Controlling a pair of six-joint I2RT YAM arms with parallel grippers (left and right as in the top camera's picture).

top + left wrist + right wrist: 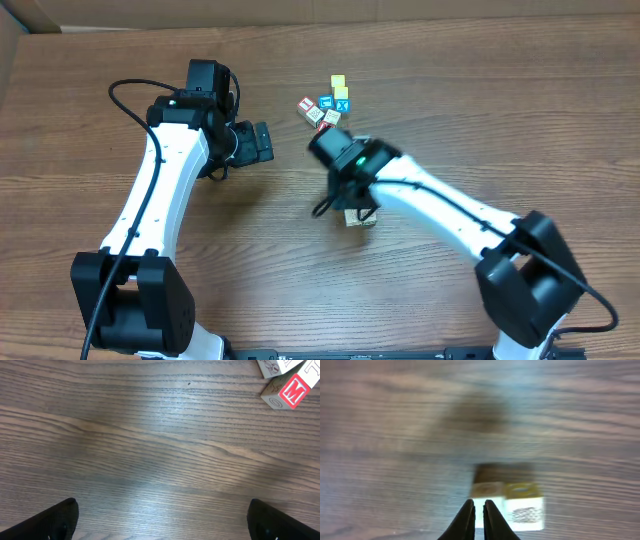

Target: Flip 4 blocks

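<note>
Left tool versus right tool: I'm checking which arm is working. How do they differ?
The left tool is wide open; the right tool is shut. The left has bare table below it; the right is over two blocks. Both point down at the table.

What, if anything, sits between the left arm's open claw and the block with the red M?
Nothing visible. Only bare table lies between the open left gripper and the red M block; a second block sits beyond it.
</note>
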